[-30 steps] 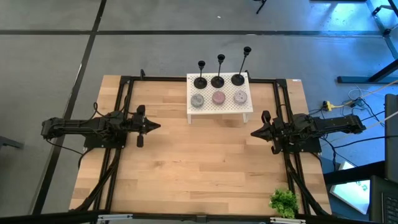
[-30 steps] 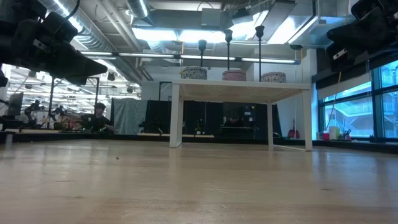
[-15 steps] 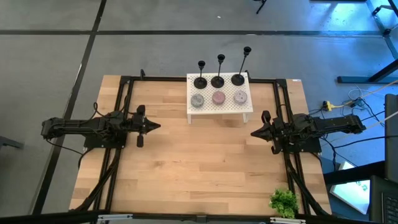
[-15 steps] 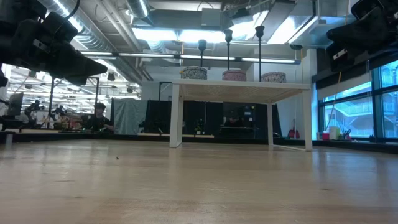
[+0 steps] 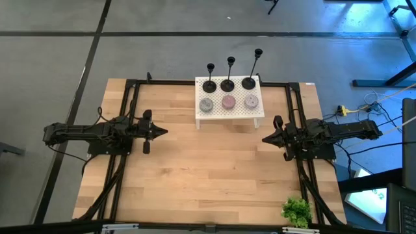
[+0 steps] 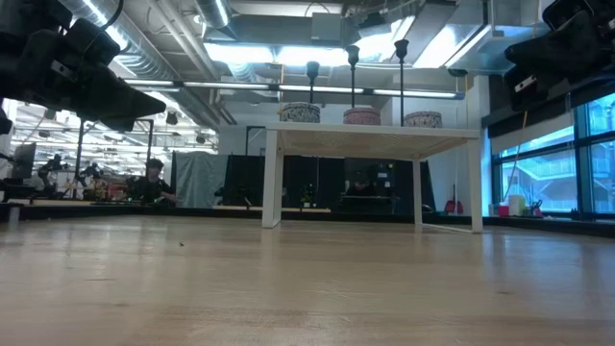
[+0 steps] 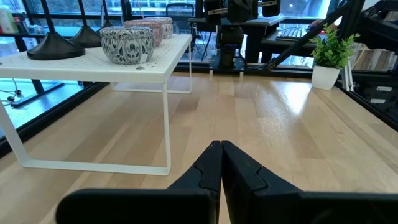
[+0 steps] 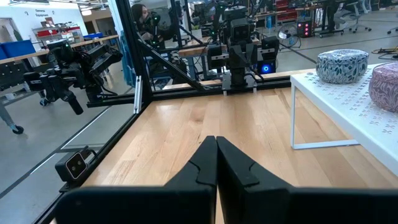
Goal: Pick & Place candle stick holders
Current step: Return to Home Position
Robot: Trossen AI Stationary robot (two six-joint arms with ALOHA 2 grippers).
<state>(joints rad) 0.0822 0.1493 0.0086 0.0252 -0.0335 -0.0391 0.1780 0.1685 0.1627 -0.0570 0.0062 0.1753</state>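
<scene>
Hovering over the wooden table [image 5: 208, 175], left gripper [image 5: 164, 131] and right gripper [image 5: 264, 138] are pinched closed; grey floor [image 5: 52, 65] around

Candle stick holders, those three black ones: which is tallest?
The black thin-stemmed candle stick holder at the row's right end in the high view; its top cup stands above the other two holders.

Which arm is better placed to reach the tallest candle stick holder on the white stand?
Right, probably. The tallest candle stick holder stands at the right end of the white stand, nearer the right tool; the left tool, also shut, waits across the table.
</scene>
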